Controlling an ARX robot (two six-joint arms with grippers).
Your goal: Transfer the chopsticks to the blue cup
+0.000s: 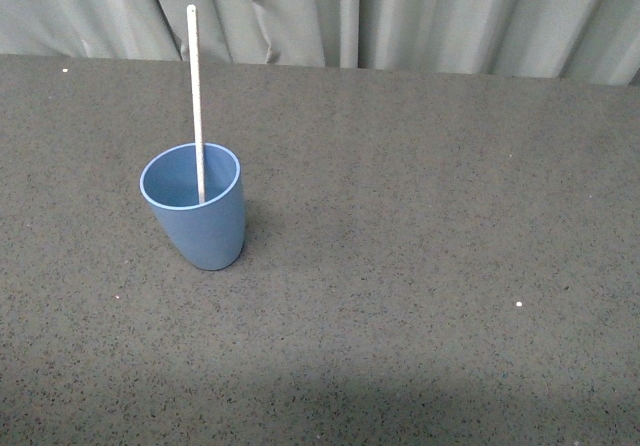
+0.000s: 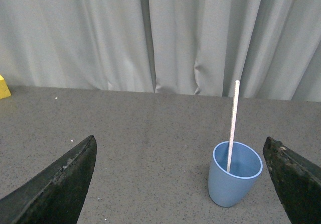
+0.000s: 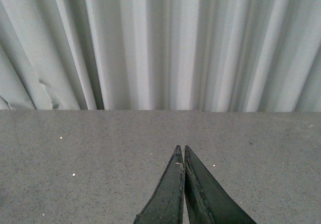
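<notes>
The blue cup [image 1: 196, 206] stands upright on the dark speckled table, left of centre in the front view. The chopstick [image 1: 195, 86], a thin pale stick, stands in the cup, leaning on its far rim and rising well above it. Neither arm shows in the front view. In the left wrist view the cup [image 2: 233, 176] and the chopstick [image 2: 232, 118] lie ahead, between the wide-open black fingers [image 2: 55, 189], nearer the other finger. My left gripper [image 2: 179, 146] is open and empty. My right gripper [image 3: 181, 147] is shut on nothing, over bare table.
A grey pleated curtain [image 1: 400, 11] hangs along the table's far edge. A yellow block [image 2: 3, 87] sits at the table's edge in the left wrist view. Small white specks dot the table [image 1: 450, 266].
</notes>
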